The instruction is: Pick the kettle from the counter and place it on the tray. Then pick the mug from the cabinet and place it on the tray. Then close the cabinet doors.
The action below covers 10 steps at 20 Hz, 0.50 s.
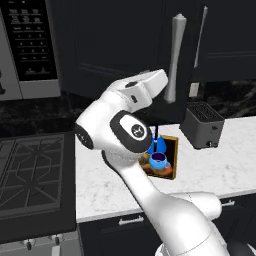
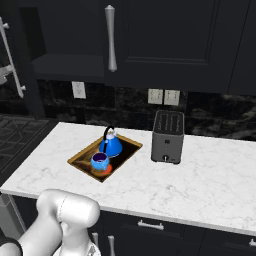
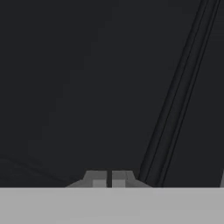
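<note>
The kettle (image 2: 111, 144) stands upright at the far end of the tray (image 2: 84, 152), and the mug (image 2: 99, 161) sits just in front of it at the near end, beside the orange-red patch; kettle and mug look close together, nearly touching. The tray lies on the white marble tabletop (image 2: 200, 175), well to the left of a dark grey toaster (image 2: 167, 136). In the hand view the end effector (image 3: 108, 179) has its two finger tips drawn almost together with nothing between them, facing a flat near-black panel of the cabinet doors (image 3: 87, 87) at close range. In the left base view the arm's white wrist reaches up toward the door beside a long light grey bar handle (image 1: 176, 57). A stove top (image 1: 30, 175) lies left of the tabletop, under a microwave (image 1: 30, 47).
</note>
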Tool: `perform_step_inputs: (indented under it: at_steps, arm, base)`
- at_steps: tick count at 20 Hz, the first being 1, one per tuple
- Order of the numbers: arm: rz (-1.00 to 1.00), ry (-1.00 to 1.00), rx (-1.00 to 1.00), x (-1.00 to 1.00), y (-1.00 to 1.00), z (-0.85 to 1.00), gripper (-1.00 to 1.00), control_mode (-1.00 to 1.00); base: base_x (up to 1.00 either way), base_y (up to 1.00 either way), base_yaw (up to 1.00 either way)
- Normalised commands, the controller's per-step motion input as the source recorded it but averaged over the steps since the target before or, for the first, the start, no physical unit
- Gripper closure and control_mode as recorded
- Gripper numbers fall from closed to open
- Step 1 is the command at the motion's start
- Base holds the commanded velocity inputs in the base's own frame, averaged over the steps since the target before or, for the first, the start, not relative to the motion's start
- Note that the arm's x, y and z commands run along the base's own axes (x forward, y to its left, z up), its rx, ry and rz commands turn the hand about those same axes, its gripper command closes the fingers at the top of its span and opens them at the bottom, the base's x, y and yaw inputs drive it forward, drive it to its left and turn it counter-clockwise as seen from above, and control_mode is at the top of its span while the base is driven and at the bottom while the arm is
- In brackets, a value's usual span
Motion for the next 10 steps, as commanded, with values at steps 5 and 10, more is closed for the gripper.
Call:
perform_step_inputs:
  at_steps: [5, 10]
  arm:
    - [0.07, 0.03, 0.14, 0.88, -0.5, 0.2, 1.0, -1.0]
    - [0.17, 0.1, 0.13, 1.0, -0.54, 0.0, 1.0, -1.0]
  base:
    - [0.0, 0.0, 0.0]
    - [0.0, 0.0, 0.0]
